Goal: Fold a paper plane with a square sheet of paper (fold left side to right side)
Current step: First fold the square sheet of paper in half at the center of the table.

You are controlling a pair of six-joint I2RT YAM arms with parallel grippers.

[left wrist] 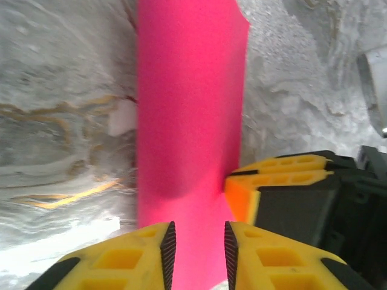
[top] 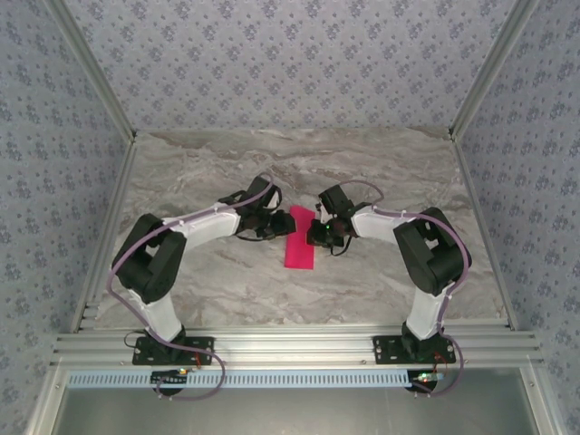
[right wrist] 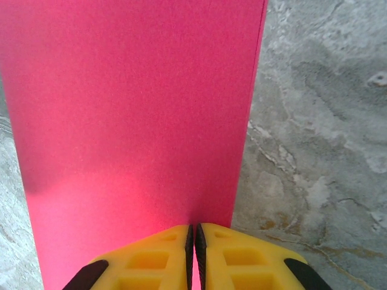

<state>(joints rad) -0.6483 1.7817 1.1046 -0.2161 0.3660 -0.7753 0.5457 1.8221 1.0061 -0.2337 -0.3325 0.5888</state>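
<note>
As it lies folded, the square sheet of paper (top: 300, 243) runs near-to-far.

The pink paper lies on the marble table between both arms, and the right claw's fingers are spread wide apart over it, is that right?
Not quite: the right claw has its fingers closed together, tips at the pink paper, as the right wrist view shows. The rest holds.

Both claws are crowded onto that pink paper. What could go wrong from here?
1. The left gripper, jaws apart over the pink paper, sits right beside the right gripper; they might bump.
2. The right gripper is shut near the paper's edge; a sideways drag could skew the fold.
</note>
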